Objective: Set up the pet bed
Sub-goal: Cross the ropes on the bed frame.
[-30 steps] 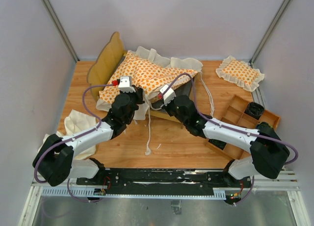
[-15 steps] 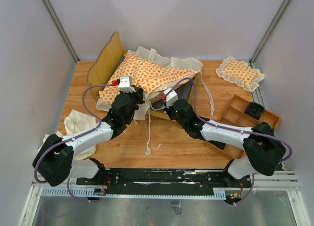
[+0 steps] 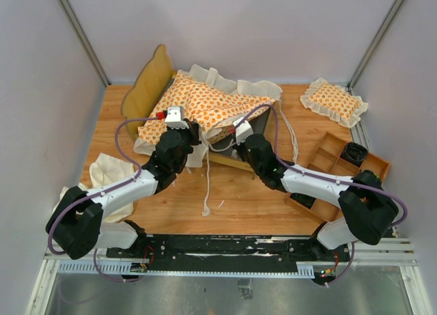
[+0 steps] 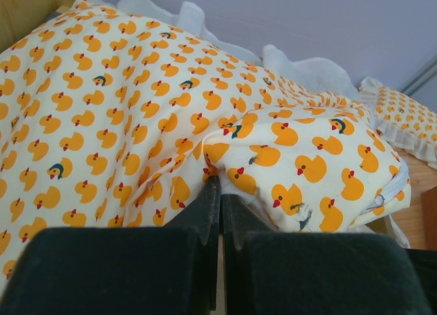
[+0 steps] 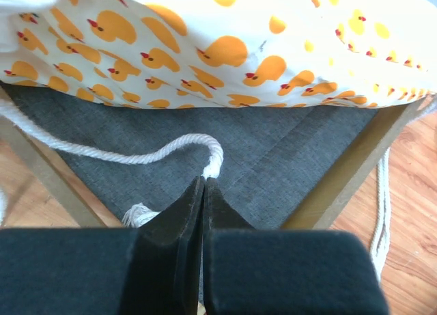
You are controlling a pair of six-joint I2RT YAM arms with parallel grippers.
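Pinching the cushion (image 4: 123,110) just ahead, left gripper (image 4: 220,185) is closed; right gripper (image 5: 205,182) clamps its tie string (image 5: 136,154).

both arms reach forward and lean inward, forearms converging toward centre, wrists near each other but apart. left gripper (image 4: 219,186) has jaws pressed together. right gripper (image 5: 205,183) likewise, fingers flat against each other.
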